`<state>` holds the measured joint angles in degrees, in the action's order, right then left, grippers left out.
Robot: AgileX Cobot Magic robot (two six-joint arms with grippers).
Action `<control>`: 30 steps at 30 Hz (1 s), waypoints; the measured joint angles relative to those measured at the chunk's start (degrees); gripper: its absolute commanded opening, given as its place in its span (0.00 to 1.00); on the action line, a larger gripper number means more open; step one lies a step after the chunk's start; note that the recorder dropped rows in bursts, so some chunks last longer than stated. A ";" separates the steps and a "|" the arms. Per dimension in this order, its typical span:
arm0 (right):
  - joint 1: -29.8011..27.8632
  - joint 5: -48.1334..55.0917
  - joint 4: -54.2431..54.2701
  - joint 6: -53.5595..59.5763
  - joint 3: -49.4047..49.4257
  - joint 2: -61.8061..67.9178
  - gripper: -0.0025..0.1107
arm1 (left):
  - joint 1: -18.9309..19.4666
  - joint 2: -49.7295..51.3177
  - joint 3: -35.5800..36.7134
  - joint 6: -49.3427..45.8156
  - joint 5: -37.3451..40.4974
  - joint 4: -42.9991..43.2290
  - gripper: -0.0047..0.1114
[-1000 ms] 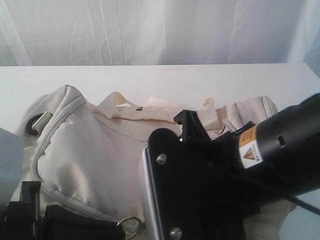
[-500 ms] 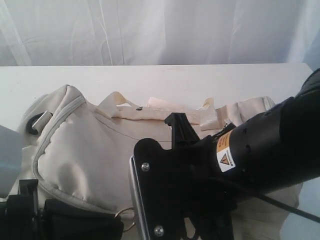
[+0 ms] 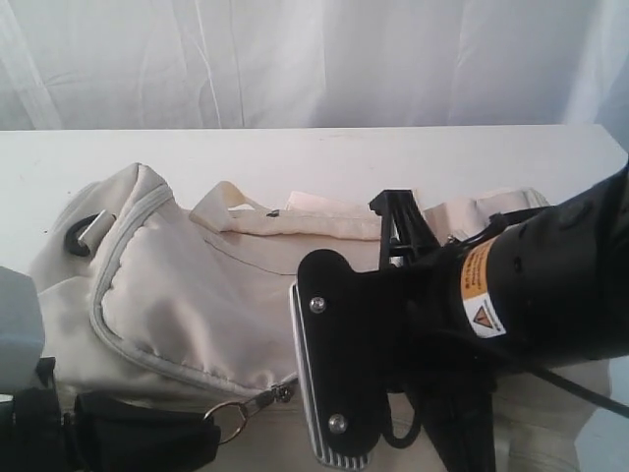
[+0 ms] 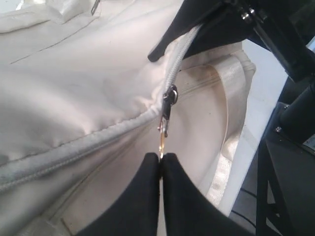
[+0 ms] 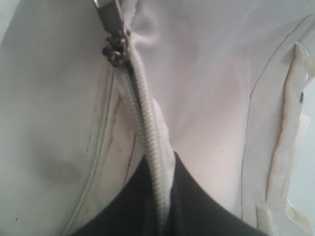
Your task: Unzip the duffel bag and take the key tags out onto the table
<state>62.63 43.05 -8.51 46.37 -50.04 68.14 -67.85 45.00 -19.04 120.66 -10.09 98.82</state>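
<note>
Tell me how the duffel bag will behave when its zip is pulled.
Probably floppy: the duffel bag sags in soft folds and its fabric bunches where the right gripper pinches the zip seam. It would likely drag along rather than resist, so the zip pull in the left gripper needs that counter-hold.

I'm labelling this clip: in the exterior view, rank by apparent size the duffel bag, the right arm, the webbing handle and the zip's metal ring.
1. duffel bag and right arm: look about alike; the arm is nearer the camera, so unranked.
2. webbing handle
3. metal ring
</note>
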 measured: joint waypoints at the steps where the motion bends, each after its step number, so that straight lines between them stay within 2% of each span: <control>1: 0.00 0.06 -0.59 -0.73 0.00 0.00 0.02 | 0.00 0.00 0.09 0.00 -0.08 0.00 0.04; 8: 0.21 1.37 -4.46 -3.96 0.00 0.00 0.02 | 0.00 0.00 0.35 0.08 1.26 0.00 0.04; 23: 1.03 3.90 -17.09 -21.56 0.00 0.00 0.02 | -0.58 0.00 0.24 -0.03 12.15 1.23 0.04; 30: 1.26 4.50 -19.57 -26.67 0.00 0.00 0.02 | -0.69 0.10 0.13 -0.03 11.40 0.18 0.04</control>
<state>63.89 47.55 -28.08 19.70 -50.04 68.14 -68.54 45.10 -18.91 120.63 1.31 99.01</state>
